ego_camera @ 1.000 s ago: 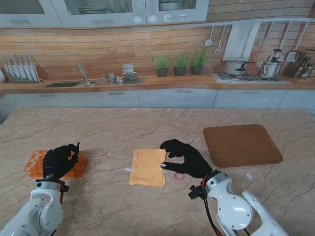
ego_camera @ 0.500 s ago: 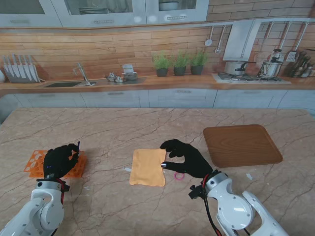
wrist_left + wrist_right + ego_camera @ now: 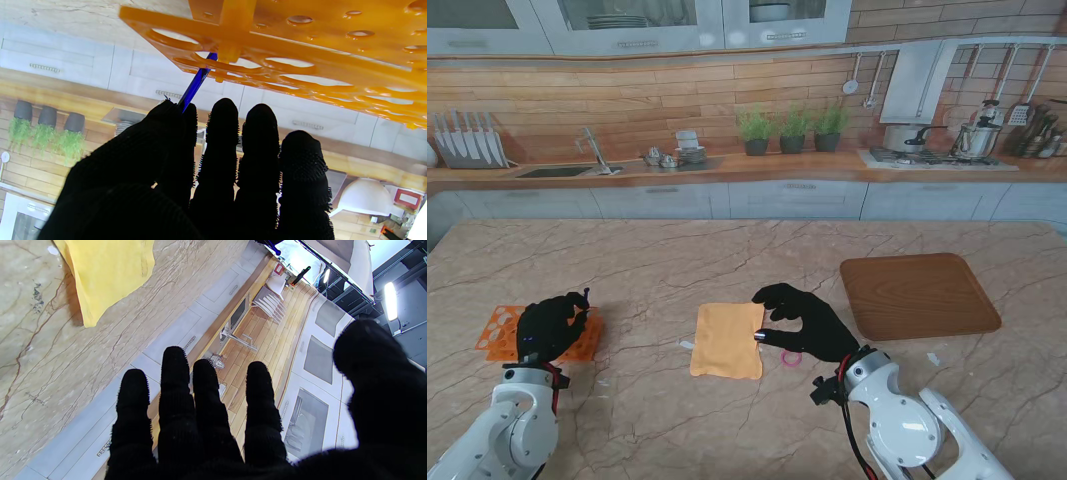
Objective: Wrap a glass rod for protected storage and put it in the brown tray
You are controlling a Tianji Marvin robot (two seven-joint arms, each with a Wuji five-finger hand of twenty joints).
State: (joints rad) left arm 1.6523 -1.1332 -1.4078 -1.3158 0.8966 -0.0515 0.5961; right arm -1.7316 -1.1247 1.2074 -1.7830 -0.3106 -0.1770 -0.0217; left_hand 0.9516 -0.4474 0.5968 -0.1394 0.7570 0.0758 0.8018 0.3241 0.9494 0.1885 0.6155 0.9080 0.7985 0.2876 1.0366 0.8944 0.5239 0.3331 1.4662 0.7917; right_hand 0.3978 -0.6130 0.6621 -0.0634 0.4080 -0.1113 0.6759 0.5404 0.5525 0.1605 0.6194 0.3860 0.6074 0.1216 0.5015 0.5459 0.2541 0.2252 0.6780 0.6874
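While the left hand point(image 3: 549, 327) sits near-left over the orange rack point(image 3: 499, 330), its thumb and forefinger are pinched on the blue rod point(image 3: 195, 83). In the left wrist view the rod runs from that pinch straight into a rack hole, so its lower end is not yet clear of the rack. Its long axis looks close to upright, tilted slightly. In the stand view only a thin dark tip shows above the fingers.

Right of it, mid-worktop, lies the yellow cloth point(image 3: 727, 340), flat, well apart from the rack. The right hand point(image 3: 802, 322) hovers at the cloth's right edge, fingers spread, holding nothing. A small pink ring point(image 3: 791, 358) lies just near-side of that hand; can't tell what it is.

Farther right sits the brown tray point(image 3: 919, 295), nothing in it.

Key relation: the cloth lies to the right of the rod, so the rod likely has to lift up along its own axis, then travel right. Left hand has it; right hand is nearer the cloth.

Hidden: rod length inside the rack, rod's lower end.
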